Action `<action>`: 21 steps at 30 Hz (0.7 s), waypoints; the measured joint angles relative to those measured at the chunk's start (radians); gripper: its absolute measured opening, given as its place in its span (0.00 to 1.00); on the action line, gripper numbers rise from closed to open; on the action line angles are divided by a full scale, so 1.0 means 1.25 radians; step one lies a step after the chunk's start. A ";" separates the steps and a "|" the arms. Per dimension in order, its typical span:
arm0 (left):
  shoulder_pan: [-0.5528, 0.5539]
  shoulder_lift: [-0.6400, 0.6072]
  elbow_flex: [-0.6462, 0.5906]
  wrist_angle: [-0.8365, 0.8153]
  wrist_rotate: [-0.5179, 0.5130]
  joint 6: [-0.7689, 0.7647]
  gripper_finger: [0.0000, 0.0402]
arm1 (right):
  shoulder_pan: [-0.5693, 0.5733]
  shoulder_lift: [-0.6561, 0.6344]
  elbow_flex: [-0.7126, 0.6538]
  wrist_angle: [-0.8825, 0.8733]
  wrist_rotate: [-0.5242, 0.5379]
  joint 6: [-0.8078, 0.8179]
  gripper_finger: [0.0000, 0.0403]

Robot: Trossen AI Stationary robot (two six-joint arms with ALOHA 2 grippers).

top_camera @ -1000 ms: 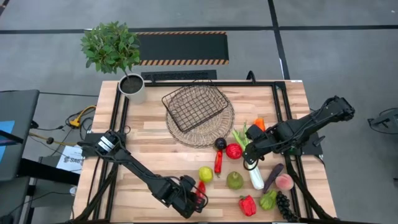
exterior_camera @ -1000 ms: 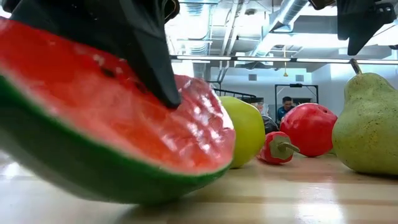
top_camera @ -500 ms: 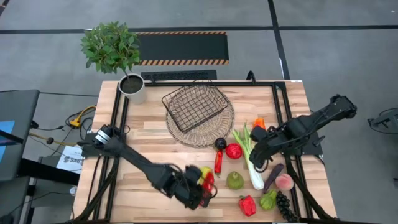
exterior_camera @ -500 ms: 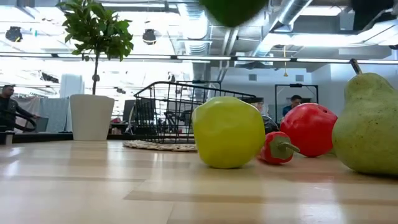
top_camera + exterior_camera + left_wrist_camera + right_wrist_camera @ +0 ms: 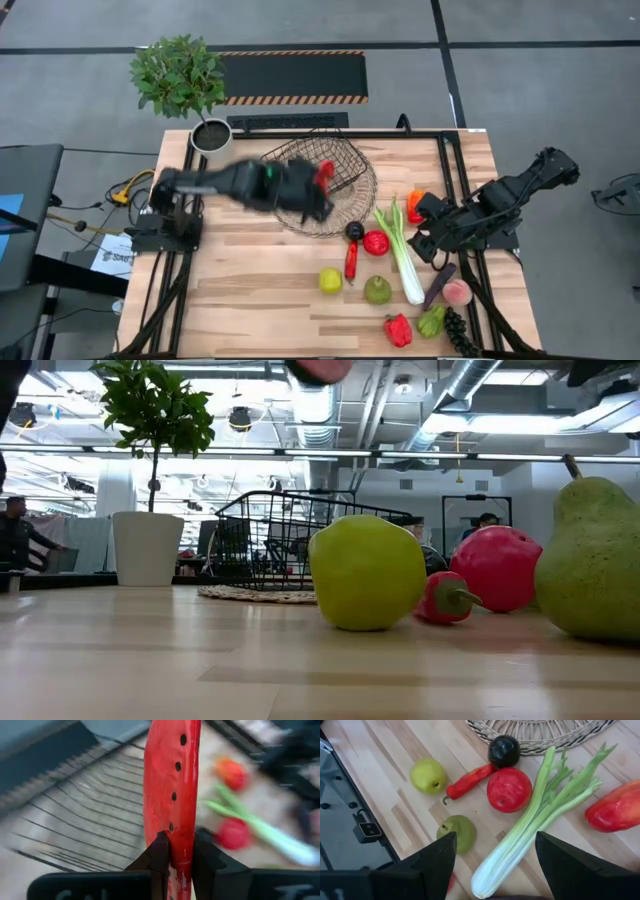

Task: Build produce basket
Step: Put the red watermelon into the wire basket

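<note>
Table (image 5: 240, 290): a light wooden top is seen from above, with dark rails along both sides.
Potted plant (image 5: 182, 80): a green plant in a white pot is stood at the far left corner.
Wicker tray (image 5: 330, 215): a round flat woven tray is laid at the far middle of the table.
Basket (image 5: 345, 165): the dark wire-mesh basket is set on the wicker tray, slightly askew.
Left gripper (image 5: 318, 185): it is held above the basket's near edge, blurred in the high view; in the left wrist view the fingers (image 5: 159, 856) are pressed tight on both faces of a watermelon slice (image 5: 172, 780).
Watermelon slice: it is gripped edge-on, red with dark seeds, over the basket's mesh.
Right gripper (image 5: 425, 243): it is held high beside the celery (image 5: 400, 250), on the right of the table; in the right wrist view its fingers (image 5: 432, 857) are spread wide with nothing between them.
Produce: near the table's front a yellow-green apple (image 5: 330, 280), a green pear (image 5: 377, 290), a red chilli (image 5: 351, 260), a red tomato (image 5: 376, 242) and a dark round fruit (image 5: 354, 231) are laid out on the wood.
</note>
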State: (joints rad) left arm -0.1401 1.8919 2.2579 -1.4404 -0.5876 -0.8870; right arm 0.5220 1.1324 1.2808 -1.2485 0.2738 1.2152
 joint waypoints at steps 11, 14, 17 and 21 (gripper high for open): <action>0.372 0.005 -0.013 0.094 0.202 0.497 0.08 | -0.019 0.002 0.000 -0.001 0.038 0.041 0.72; 0.434 0.006 -0.062 0.171 0.298 0.573 0.08 | -0.028 0.002 0.000 0.000 0.040 0.059 0.72; 0.476 0.007 -0.111 0.183 0.366 0.634 0.08 | -0.032 0.002 0.000 0.000 0.059 0.075 0.72; 0.500 0.007 -0.210 0.226 0.384 0.709 0.08 | -0.045 0.002 0.000 -0.001 0.075 0.084 0.72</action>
State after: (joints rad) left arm 0.4845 1.9001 1.9958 -1.1579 -0.1075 -0.0006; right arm 0.4654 1.1347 1.2804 -1.2491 0.3672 1.3205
